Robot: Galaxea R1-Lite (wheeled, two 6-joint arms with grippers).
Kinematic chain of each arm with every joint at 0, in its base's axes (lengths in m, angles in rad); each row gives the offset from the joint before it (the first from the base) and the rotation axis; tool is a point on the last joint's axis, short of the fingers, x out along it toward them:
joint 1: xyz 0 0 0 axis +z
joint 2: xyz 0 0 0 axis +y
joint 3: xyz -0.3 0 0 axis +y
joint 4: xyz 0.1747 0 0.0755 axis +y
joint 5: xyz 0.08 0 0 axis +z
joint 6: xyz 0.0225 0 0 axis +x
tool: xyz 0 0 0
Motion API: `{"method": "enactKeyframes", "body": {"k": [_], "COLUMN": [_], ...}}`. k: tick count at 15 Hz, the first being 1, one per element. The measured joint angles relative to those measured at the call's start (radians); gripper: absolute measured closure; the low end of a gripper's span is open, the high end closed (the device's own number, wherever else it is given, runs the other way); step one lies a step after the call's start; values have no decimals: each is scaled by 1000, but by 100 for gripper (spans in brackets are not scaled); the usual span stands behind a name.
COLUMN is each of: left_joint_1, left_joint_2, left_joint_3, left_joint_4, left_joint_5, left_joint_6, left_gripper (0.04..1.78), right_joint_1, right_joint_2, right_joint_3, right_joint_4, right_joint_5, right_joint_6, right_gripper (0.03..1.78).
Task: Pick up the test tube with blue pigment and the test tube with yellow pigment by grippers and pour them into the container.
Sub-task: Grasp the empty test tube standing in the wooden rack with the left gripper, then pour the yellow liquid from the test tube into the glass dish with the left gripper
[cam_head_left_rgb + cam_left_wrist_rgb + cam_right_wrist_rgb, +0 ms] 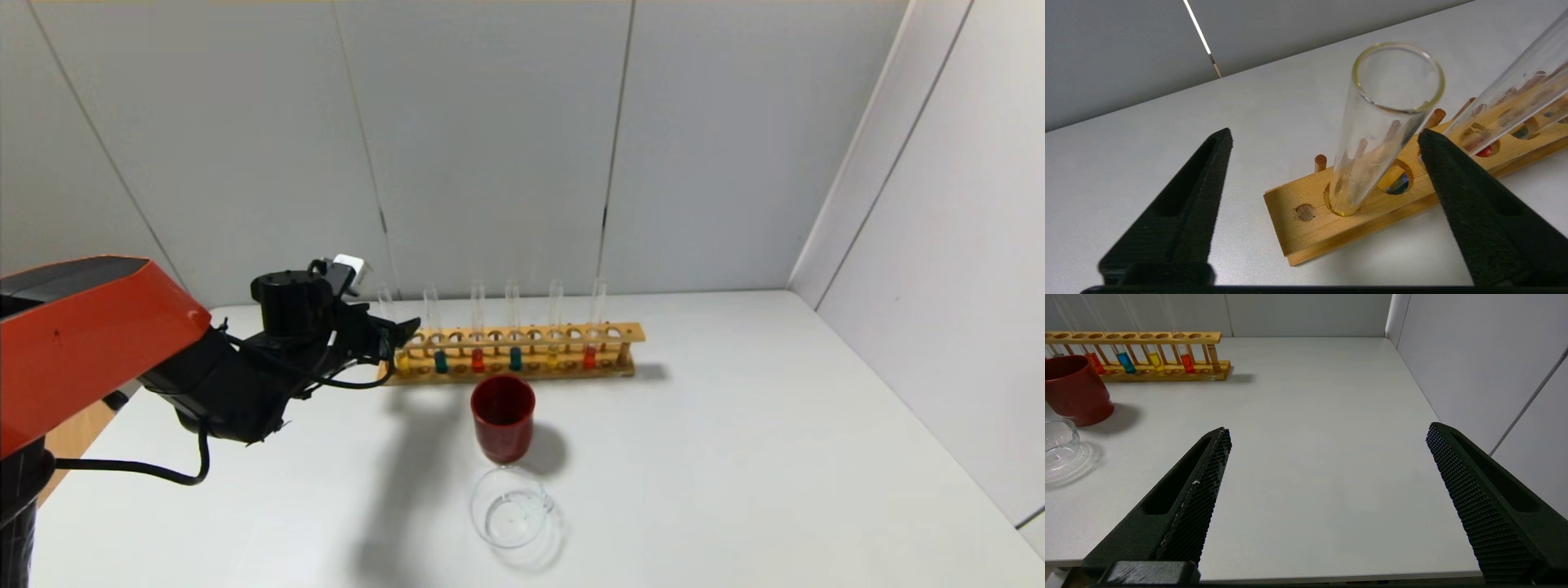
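Jaws of the left gripper point(1325, 136) gape around the upright test tube with yellow pigment point(1372, 139), mouth up.

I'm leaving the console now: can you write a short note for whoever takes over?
Left pincer: open, straddling the end test tube with yellow pigment, not yet closed on it.
Right pincer: open, idle over bare table.
All six tubes sit in the wooden rack; nearest test tube with blue pigment is next along.
Container empty, in front of the red cup.
Done: approach. Left: grasp, lift, pour both.
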Motion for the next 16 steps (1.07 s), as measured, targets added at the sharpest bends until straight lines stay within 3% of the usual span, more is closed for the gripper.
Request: {"method": "enactKeyframes", "body": {"k": [7, 11, 16], "left_joint_1": [-14, -25, -25], "left_joint_2": [-1, -15, -124], "left_joint_3": [-9, -14, -87], "left_joint_4": [1, 13, 182], "left_joint_5": [6, 31, 34], "left_joint_6": [0, 2, 3], "left_gripper": [144, 150, 150], "right_joint_1": [0, 0, 0], "right_joint_2": [0, 0, 0], "right_joint_3": [1, 1, 0], "right_joint_4": [0, 0, 0], "right_joint_5": [0, 0, 0], "right_joint_6": [0, 0, 0], "right_gripper": [7, 7, 7]}}
